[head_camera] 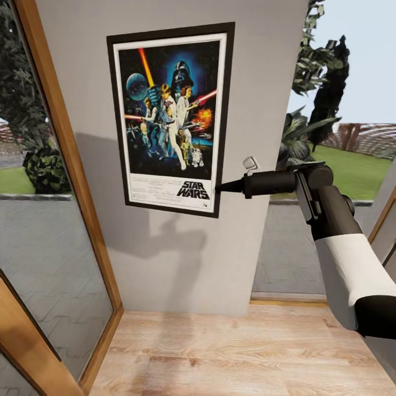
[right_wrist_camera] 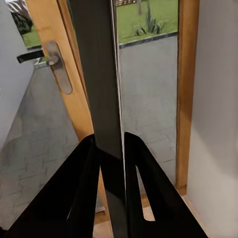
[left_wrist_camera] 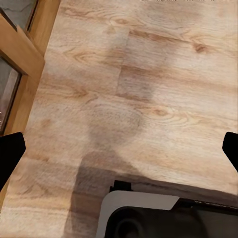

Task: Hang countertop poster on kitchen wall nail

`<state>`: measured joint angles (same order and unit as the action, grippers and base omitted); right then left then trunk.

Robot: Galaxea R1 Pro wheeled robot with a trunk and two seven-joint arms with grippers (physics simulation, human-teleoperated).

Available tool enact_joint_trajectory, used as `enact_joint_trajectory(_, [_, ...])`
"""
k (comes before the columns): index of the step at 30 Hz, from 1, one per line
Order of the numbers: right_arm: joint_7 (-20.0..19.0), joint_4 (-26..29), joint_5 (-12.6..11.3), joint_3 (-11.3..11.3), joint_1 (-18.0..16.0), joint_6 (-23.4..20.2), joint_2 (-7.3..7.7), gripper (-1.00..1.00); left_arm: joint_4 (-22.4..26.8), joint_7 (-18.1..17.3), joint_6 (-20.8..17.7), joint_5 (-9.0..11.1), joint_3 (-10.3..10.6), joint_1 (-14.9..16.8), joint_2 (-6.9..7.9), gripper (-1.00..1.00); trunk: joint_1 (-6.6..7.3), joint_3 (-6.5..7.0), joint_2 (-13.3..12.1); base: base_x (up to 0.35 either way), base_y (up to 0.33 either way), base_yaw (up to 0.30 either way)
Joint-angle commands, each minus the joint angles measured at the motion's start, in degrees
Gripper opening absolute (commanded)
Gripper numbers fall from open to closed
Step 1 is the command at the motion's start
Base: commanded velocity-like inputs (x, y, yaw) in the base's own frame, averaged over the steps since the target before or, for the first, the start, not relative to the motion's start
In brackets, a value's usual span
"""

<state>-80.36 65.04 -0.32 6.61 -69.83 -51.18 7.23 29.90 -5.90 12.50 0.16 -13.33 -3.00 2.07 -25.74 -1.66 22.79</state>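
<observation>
Hanging step: poster (head_camera: 170,118) is held in front of the wall (head_camera: 264,71), its right edge pinched between the closed fingers of the right gripper (head_camera: 221,188); left gripper (left_wrist_camera: 119,148) spread open, empty, over floor (left_wrist_camera: 148,74); next, release calls for confirming the nail holds.

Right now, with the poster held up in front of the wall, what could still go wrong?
1. The right claw pinches the poster only at its lower right edge; the right wrist view shows just the thin frame between its fingers, so it might slip or swing.
2. No nail is visible, so letting go now could drop the poster onto the wood floor.
3. The poster looks slightly tilted and may hang crooked.
</observation>
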Motion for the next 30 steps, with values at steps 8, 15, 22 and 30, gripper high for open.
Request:
enact_joint_trajectory(8, [-1.97, 0.05, -0.04, 0.1, -0.04, -0.68, 0.06, -1.0, 0.07, -0.52, 0.07, 0.02, -2.05, 0.01, -0.04, 1.0, -0.04, -0.12, 0.13, 0.0, 0.0, 0.0])
enact_joint_trajectory(15, [-2.15, 0.08, 0.03, 0.14, -0.04, -0.67, 0.06, -1.0, 0.07, -0.52, 0.07, 0.02, -2.22, 0.01, -0.04, 1.0, -0.04, -0.12, 0.13, 0.0, 0.0, 0.0])
enact_joint_trajectory(22, [-2.17, 0.09, 0.05, 0.16, 0.02, -0.67, 0.06, -1.0, 0.07, -0.52, 0.07, 0.02, -2.23, 0.01, -0.04, 1.0, -0.04, -0.12, 0.13, 0.0, 0.0, 0.0])
enact_joint_trajectory(30, [-2.17, 0.09, 0.05, 0.13, 0.04, -0.67, 0.06, -1.0, 0.07, -0.52, 0.07, 0.02, -2.23, 0.01, -0.04, 1.0, -0.04, -0.12, 0.13, 0.0, 0.0, 0.0])
